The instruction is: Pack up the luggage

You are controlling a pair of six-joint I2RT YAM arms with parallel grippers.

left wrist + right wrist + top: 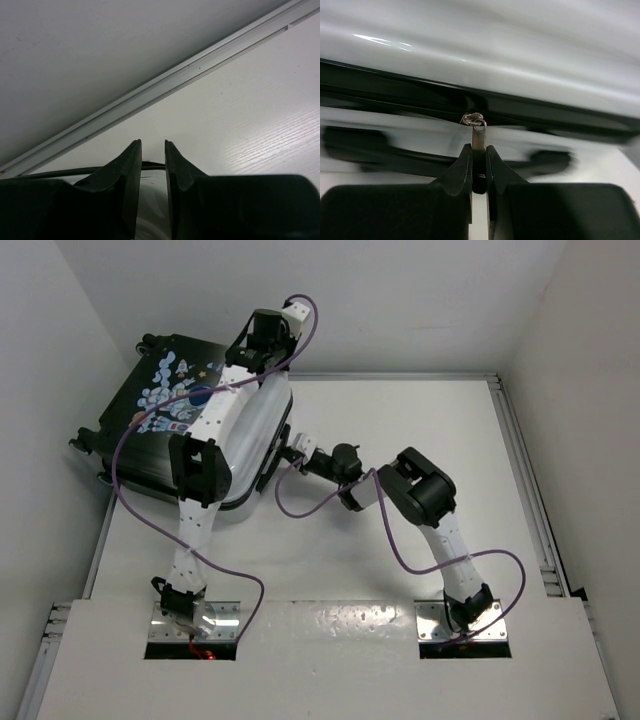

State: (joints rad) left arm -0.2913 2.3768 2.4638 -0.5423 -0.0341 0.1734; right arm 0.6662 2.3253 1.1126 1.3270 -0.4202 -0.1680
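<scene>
luggage (pixel 170 430) flat at bench (pixel 400 440) far-left corner | right fingers (pixel 462 170) pinching zipper pull (pixel 478 137) on its seam (pixel 395 80) | left fingers (pixel 125 170) nearly together at its far edge, grip unclear | drag pull straight along seam, no twisting

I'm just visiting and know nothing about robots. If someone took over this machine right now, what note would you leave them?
Left gripper: fingers a narrow gap apart, nothing between them, over the luggage's far edge.
Right gripper: shut on the zipper pull at the luggage's right side.
Luggage: lying flat at the table's far left, lid looks down.
Done: pull gripped.
Left: run the zip; how much is already zipped can't be seen.
</scene>
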